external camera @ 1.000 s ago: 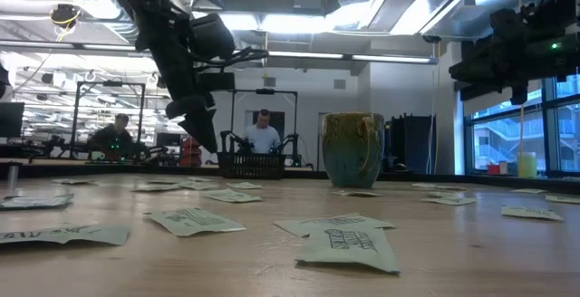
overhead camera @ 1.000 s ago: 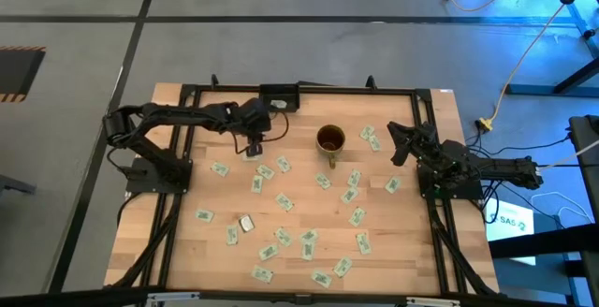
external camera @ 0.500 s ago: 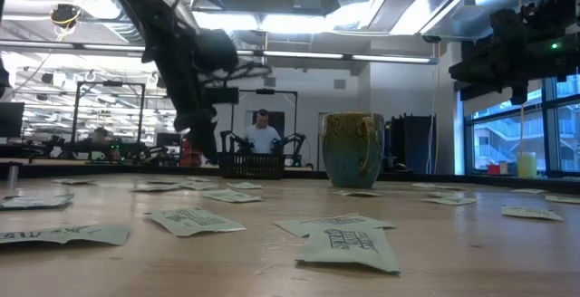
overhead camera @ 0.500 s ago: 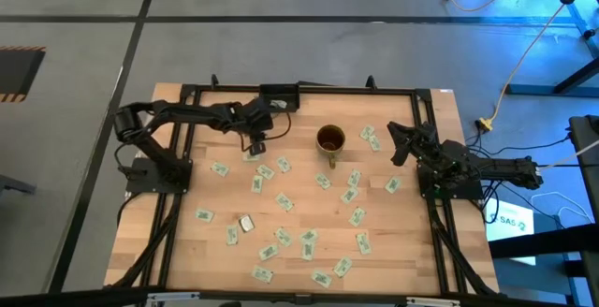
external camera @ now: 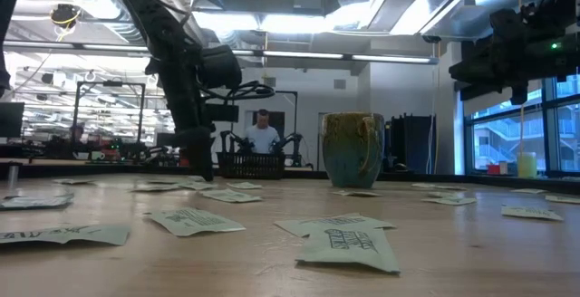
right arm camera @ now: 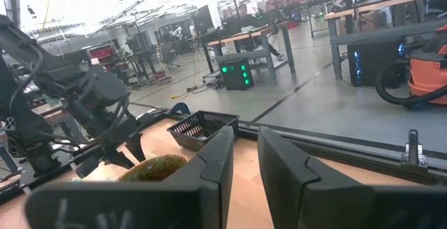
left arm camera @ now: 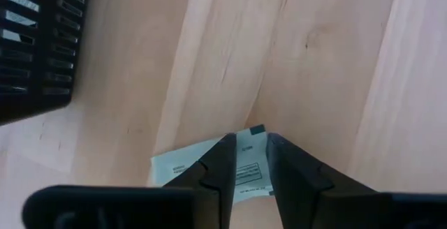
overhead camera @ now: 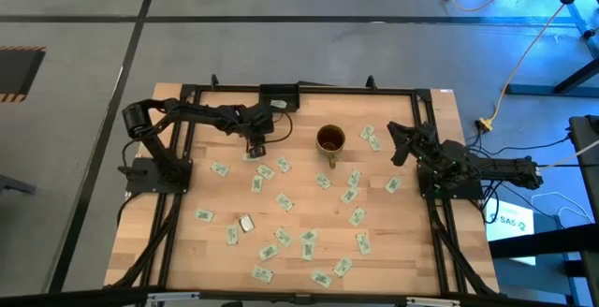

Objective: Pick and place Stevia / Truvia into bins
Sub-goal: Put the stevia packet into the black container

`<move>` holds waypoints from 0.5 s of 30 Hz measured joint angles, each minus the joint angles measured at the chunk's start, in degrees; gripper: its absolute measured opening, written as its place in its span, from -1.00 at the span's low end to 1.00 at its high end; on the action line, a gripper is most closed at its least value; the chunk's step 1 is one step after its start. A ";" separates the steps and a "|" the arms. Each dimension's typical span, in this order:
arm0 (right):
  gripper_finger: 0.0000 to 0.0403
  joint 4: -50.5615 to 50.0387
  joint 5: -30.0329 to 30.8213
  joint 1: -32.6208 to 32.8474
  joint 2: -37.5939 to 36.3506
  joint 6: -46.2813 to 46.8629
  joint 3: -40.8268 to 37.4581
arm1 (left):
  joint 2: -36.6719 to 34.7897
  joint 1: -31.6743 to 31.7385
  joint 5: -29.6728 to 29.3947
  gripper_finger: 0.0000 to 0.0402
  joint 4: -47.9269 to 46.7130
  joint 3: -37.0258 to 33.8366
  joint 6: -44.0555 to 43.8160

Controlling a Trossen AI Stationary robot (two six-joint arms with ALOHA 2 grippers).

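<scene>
Many white-and-green Stevia sachets (overhead camera: 284, 201) lie flat and scattered on the wooden table. The black tray (overhead camera: 278, 95) sits at the far edge, and the brown-gold mug (overhead camera: 329, 139) stands upright to its right. My left gripper (left arm camera: 250, 152) points down, narrowly open, over one sachet (left arm camera: 246, 170) just near of the tray; in the high view that left gripper (overhead camera: 255, 146) is left of the mug. My right gripper (right arm camera: 246, 152) hovers, narrowly open, high above the table's right side, as the high view of the right gripper (overhead camera: 397, 145) shows, touching nothing. My left gripper comes at the sachet from above, pointing down. Its two fingertips (left arm camera: 225, 160) stand on the sachet's top face near one short edge (left arm camera: 255, 131), with a strip of the paper showing between them. The sachet lies flat on the table.
The tray's wall (left arm camera: 35, 40) is close beside the left gripper. More sachets (overhead camera: 265, 170) lie just near of it, and others (overhead camera: 369, 138) right of the mug. The black frame rail (overhead camera: 309, 89) runs along the far edge. People stand in the room beyond.
My left gripper has come down from above the table and slightly toward the near edge, until its fingertips reach the sachet by the tray. The sachets, mug and tray have stayed put.
</scene>
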 joint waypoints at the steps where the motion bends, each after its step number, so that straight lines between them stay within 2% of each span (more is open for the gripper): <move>1: -0.65 0.00 0.00 -0.01 -0.02 0.00 0.00 | 0.02 0.06 0.45 -0.64 -0.03 0.00 -0.61; 8: -0.65 0.00 -0.01 -0.01 0.00 0.01 -0.01 | 0.14 0.82 2.36 -0.78 -1.86 -0.02 -4.38; 15: -0.65 0.00 -0.01 0.00 0.00 0.02 -0.01 | 0.97 1.10 3.28 -0.79 -2.31 0.07 -7.87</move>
